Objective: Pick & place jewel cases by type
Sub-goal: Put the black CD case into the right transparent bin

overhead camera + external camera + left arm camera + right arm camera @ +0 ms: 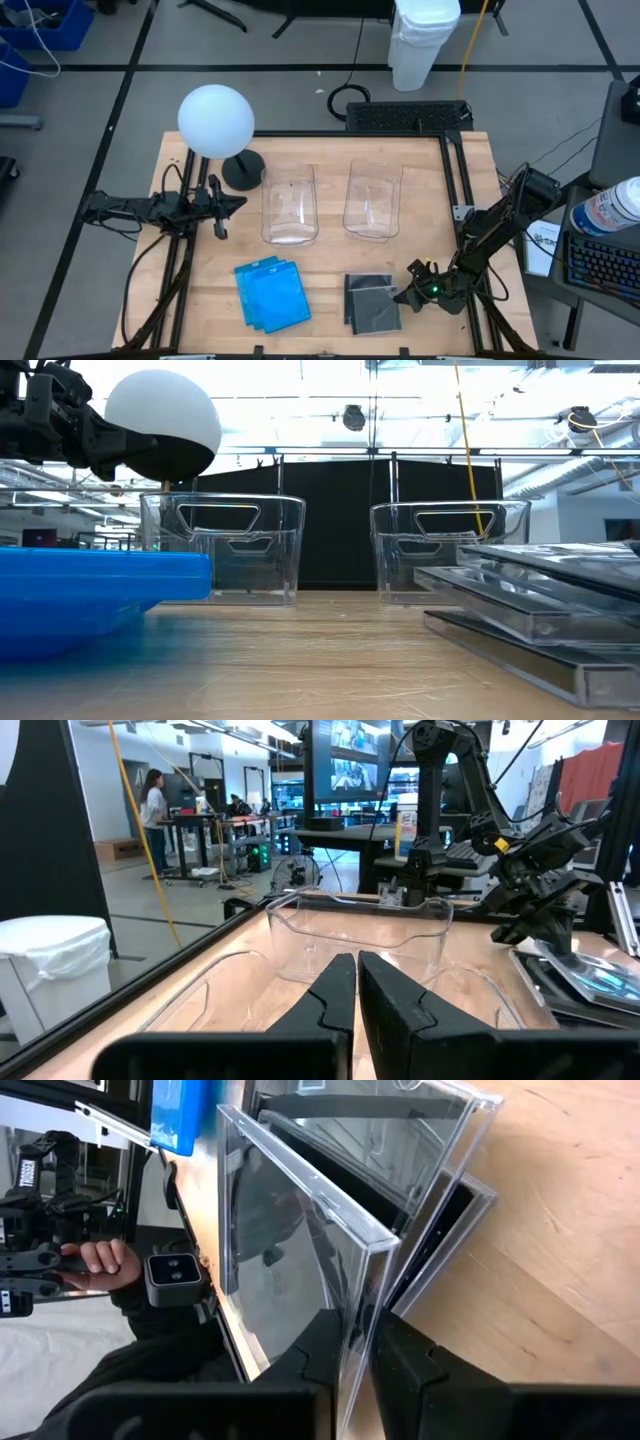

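Note:
A stack of clear jewel cases with dark inserts lies near the table's front edge, right of centre. A fanned stack of blue jewel cases lies to its left. My right gripper sits at the clear stack's right edge, shut on the top clear case. My left gripper hovers shut at the table's left, beside the left bin, with nothing between its fingers. In the low view the blue cases and the clear cases rest flat on the wood. My right gripper pinches the top clear case's right-hand edge between its two fingers. The fingers come from the table's right, slanting down. The case lies on the others of the stack; whether its held edge is lifted, I cannot tell.
Two clear plastic bins stand side by side at mid-table. A white globe lamp on a black base stands at the far left. A person's hand shows beyond the table's near edge, next to the low camera.

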You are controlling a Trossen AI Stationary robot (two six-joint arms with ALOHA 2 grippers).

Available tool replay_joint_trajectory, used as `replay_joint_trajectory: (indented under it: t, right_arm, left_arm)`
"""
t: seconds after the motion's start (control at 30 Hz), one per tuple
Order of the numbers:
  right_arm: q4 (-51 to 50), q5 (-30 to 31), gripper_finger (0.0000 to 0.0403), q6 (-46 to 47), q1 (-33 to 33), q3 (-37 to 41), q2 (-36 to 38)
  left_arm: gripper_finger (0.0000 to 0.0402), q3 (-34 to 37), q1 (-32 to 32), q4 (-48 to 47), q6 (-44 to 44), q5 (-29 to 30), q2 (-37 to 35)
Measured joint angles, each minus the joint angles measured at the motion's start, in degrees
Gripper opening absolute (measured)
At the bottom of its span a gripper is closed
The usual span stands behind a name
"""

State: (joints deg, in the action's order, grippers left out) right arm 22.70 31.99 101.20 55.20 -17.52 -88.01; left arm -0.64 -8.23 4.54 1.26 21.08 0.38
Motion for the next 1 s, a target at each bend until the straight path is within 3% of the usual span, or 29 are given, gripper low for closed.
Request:
replay_joint_trajectory:
  t: [0.3, 0.6, 1.0]
  right_arm:
    - [3.72, -0.06, 0.0058, -3.58, 0.01, 0.26, 0.31]
    - [13.24, 4.10, 0.0032, -14.83, 0.00, 0.36, 3.52]
    - [16.49, 5.55, 0.0039, -27.63, 0.00, 0.31, 12.63]
  left_arm:
    - [0.0026, 0.00, -0.02, 0.00, 1.20, 0.00, 0.00]
    - [0.0026, 0.02, 0.00, 0.04, 1.22, 0.00, -0.02]
    - [0.0026, 0.02, 0.00, 0.17, 1.29, 0.02, -0.02]
